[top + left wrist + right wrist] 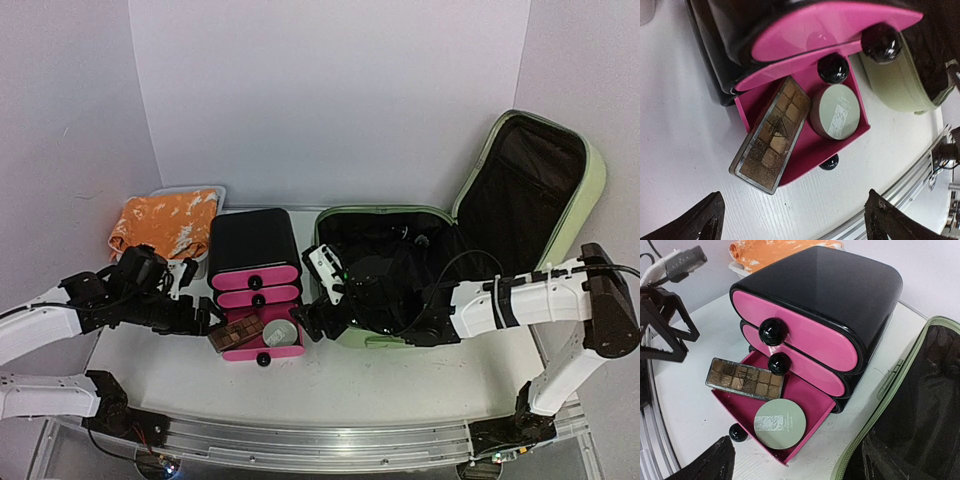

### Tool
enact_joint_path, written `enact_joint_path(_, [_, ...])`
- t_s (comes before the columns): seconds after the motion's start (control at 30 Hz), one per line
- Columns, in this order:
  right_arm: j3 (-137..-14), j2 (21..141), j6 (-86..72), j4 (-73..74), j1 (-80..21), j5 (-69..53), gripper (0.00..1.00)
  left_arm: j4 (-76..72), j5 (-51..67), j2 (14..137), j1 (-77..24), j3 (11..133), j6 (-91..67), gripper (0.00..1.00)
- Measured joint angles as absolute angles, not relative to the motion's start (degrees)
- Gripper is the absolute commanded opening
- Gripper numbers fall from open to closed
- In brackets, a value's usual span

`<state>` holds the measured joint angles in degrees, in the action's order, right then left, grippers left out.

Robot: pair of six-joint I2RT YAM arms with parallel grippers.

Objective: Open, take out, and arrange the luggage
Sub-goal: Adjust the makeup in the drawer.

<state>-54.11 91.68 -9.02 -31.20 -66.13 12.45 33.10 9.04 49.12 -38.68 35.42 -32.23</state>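
Top external view: the light-green luggage (520, 190) lies open at the table's right, its lid upright against the wall. Just left of it, the black drawer box (253, 245) has its bottom pink drawer (810, 395) pulled out. The left gripper (795, 210) and right gripper (795, 462) hover near the drawer, spread wide and empty. In the drawer are an eyeshadow palette (772, 135) and a round compact (836, 112). Its lid lettering seems too blurred to read.

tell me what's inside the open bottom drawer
A brown eyeshadow palette, overhanging the drawer's edge, and a round pale-green compact beside it. The drawer's back part, under the upper drawers, is hidden.
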Motion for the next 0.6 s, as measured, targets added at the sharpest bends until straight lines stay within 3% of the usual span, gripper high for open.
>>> enact_joint_path(0.2, [-54.46,91.77,-8.97,-31.16,-66.13,12.43,0.88,34.52,11.99,56.25,-38.68,36.45,-26.87,0.99])
enact_joint_path(0.6, [-54.48,91.61,-8.19,-30.87,-66.13,12.51,0.88,35.07,5.3,43.66,-38.68,40.69,-16.25,0.99])
